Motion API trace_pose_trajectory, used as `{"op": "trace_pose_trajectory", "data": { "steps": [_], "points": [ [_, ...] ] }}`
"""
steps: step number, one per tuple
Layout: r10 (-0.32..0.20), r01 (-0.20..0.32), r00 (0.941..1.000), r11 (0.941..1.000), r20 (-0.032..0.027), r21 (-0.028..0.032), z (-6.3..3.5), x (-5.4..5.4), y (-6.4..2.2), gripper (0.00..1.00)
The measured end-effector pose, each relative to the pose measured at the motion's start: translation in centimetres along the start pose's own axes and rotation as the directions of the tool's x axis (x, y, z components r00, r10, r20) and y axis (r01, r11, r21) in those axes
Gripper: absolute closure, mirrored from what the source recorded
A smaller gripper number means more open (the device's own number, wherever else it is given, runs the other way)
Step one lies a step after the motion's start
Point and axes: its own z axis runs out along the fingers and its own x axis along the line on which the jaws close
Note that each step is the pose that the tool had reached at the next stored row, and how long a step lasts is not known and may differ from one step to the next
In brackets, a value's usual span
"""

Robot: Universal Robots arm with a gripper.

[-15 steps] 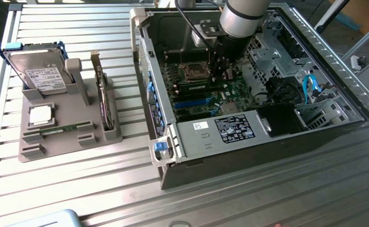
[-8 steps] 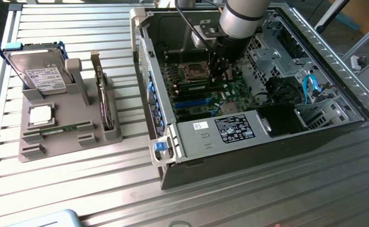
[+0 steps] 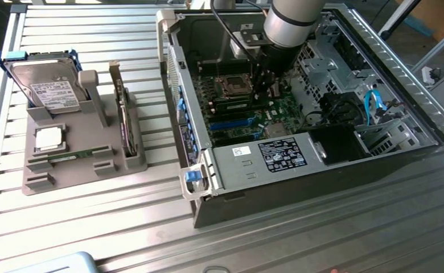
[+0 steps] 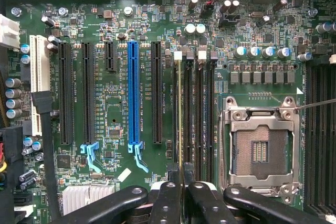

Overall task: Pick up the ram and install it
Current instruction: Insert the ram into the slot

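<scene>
My gripper point(image 3: 263, 85) reaches down into the open computer case point(image 3: 230, 170), just above the motherboard point(image 3: 283, 111). In the wrist view the gripper point(image 4: 182, 192) is shut, its black fingers point(image 4: 169, 203) pinching the ram point(image 4: 179, 108). The ram shows edge-on as a thin line. It runs along the memory slot nearest the black expansion slots. I cannot tell whether it sits in the slot or hangs just over it. The other memory slots point(image 4: 202, 114) hold nothing. A second ram stick point(image 3: 78, 154) lies on the grey holder point(image 3: 70, 170) outside the case.
The CPU socket point(image 4: 261, 150) lies right beside the memory slots, and a blue expansion slot point(image 4: 133, 93) on their other side. On the grey holder stand a silver hard drive point(image 3: 51, 88) and an expansion card point(image 3: 123, 119). Case walls, drive cages and blue cables point(image 3: 370, 105) hem the arm in.
</scene>
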Motion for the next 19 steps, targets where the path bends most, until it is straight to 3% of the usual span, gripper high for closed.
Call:
{"op": "trace_pose_trajectory", "data": {
  "steps": [7, 8, 9, 10, 19],
  "points": [
    [0.000, 0.000, 1.0000, 1.0000, 0.0001, 0.0000, 0.00, 0.00, 0.00, 0.87],
    [0.000, 0.000, 1.0000, 1.0000, 0.0001, 0.0000, 0.00, 0.00, 0.00, 0.75],
    [0.000, 0.000, 1.0000, 1.0000, 0.0001, 0.0000, 0.00, 0.00, 0.00, 0.75],
    [0.000, 0.000, 1.0000, 1.0000, 0.0001, 0.0000, 0.01, 0.00, 0.00, 0.68],
    [0.000, 0.000, 1.0000, 1.0000, -0.0023, 0.0001, -0.49, -0.05, 0.01, 0.68]
  ]
}}
